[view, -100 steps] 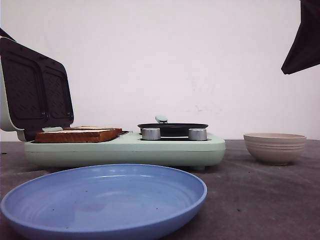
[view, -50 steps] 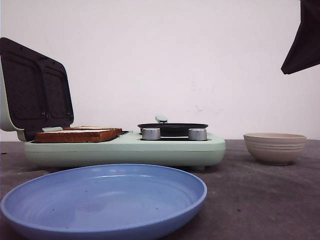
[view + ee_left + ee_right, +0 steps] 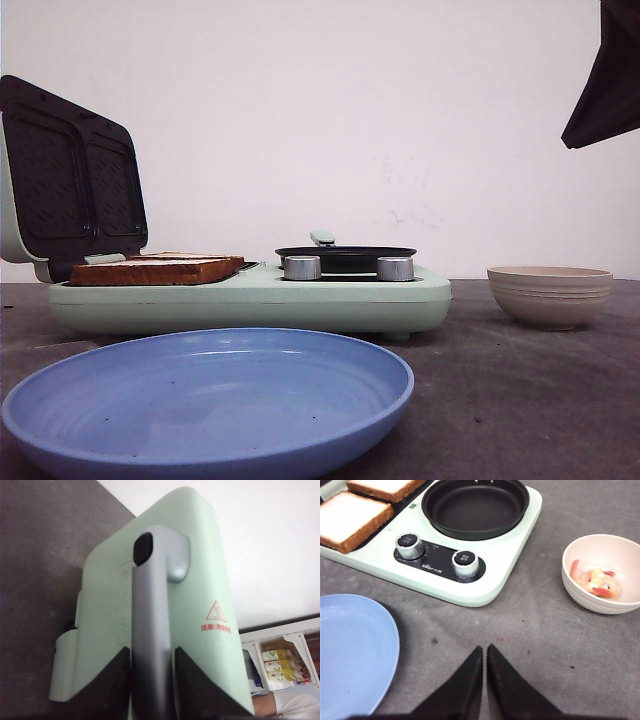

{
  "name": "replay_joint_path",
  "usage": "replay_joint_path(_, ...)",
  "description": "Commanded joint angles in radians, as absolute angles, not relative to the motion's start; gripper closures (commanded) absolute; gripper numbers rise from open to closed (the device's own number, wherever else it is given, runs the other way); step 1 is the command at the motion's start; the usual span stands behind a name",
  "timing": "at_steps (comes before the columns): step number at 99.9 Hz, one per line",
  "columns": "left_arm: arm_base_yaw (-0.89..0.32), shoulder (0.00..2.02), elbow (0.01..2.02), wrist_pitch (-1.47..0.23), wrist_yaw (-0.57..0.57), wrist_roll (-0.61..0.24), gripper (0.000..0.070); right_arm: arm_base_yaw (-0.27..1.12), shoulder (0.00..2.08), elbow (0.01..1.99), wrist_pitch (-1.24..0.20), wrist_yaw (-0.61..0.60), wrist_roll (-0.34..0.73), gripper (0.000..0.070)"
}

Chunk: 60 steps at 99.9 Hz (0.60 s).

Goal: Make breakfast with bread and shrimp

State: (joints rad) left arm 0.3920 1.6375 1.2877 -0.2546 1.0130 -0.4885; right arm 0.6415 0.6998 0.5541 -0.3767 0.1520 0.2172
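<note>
Bread [image 3: 352, 517] lies on the open toaster plate, shrimp [image 3: 597, 582] in the bowl [image 3: 620, 605], both ahead of the right end effector [image 3: 484, 652], which is closed and empty. Left end effector [image 3: 150, 655] clamps the lid handle [image 3: 150, 630]. Nothing visibly changed; cooking not started. Frying pan [image 3: 475, 507] empty, path unobstructed.

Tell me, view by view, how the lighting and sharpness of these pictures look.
Front view: even light, the blue plate up close slightly soft, the wall bright. Left wrist view: the lid and grey handle fill the picture, the wall washed out. Right wrist view: sharp, soft shadows, a faint sheen in the pan.
</note>
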Motion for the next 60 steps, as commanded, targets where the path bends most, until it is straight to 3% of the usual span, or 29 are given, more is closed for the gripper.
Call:
replay_joint_path(1,0.391,1.654,1.309,-0.239,1.026,-0.463,0.0697,0.650,0.704,0.555,-0.366,0.150,0.229,0.0696)
replay_joint_path(60,0.322,1.654,1.309,-0.239,1.031,-0.452,0.0697,0.650,0.704,0.555,-0.366,0.150,0.229,0.0696)
